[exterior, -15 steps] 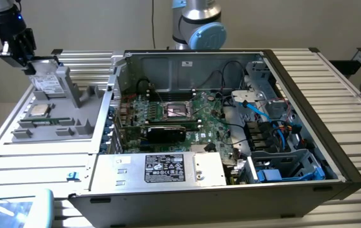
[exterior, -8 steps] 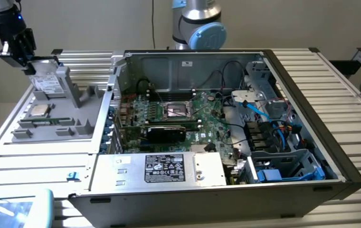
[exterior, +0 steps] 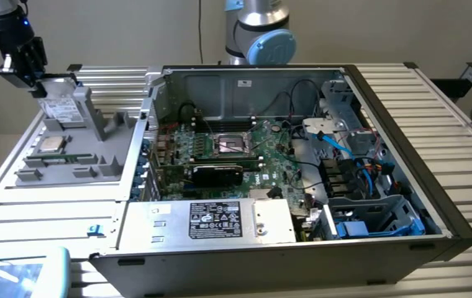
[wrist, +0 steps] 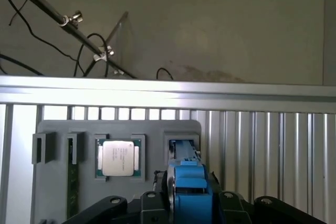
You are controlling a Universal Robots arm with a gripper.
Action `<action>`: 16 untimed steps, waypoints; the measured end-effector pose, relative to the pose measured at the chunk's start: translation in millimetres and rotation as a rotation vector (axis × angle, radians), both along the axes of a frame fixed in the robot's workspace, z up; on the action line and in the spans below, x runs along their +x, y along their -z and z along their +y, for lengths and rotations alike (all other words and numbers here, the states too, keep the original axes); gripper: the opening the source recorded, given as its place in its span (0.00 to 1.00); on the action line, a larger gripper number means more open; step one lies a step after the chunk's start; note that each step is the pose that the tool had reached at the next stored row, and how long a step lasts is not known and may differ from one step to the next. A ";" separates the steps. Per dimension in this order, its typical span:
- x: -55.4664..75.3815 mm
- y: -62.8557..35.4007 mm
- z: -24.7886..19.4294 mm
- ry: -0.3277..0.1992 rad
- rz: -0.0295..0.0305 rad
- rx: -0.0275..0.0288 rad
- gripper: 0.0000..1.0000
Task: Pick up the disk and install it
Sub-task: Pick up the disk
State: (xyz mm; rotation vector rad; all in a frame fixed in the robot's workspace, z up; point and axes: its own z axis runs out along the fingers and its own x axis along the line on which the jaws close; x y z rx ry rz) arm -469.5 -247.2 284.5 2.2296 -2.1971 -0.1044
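In the exterior view, my pincer (exterior: 42,87) hangs over the far corner of a grey holder tray (exterior: 95,149) on the slatted desk (exterior: 54,205). It is closed part-way onto the upper edge of the disk (exterior: 60,108). The disk stands nearly upright directly beneath my fingers, its labelled silver face showing. Farther below me on the same tray lies a small square CPU chip (exterior: 51,144). The open computer case (exterior: 302,155) stands well apart from my pincer, toward the exterior view's right.

In the wrist view, my pincer (wrist: 189,200) clamps the disk (wrist: 189,179) by its blue carrier frame, a black finger pressed to each side. The disk runs straight away from me to a slot in the grey holder tray (wrist: 58,129). I cannot tell whether its far end is seated there. The CPU chip (wrist: 118,157) rests in the pocket just beside that slot, and the desk (wrist: 262,150) lies beyond.
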 end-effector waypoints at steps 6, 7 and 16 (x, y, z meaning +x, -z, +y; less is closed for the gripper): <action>0.3 0.0 0.7 0.000 0.0000 0.0046 0.39; 0.4 0.0 0.7 0.000 0.0001 0.0077 0.39; 0.5 0.3 0.7 0.000 0.0011 0.0333 0.39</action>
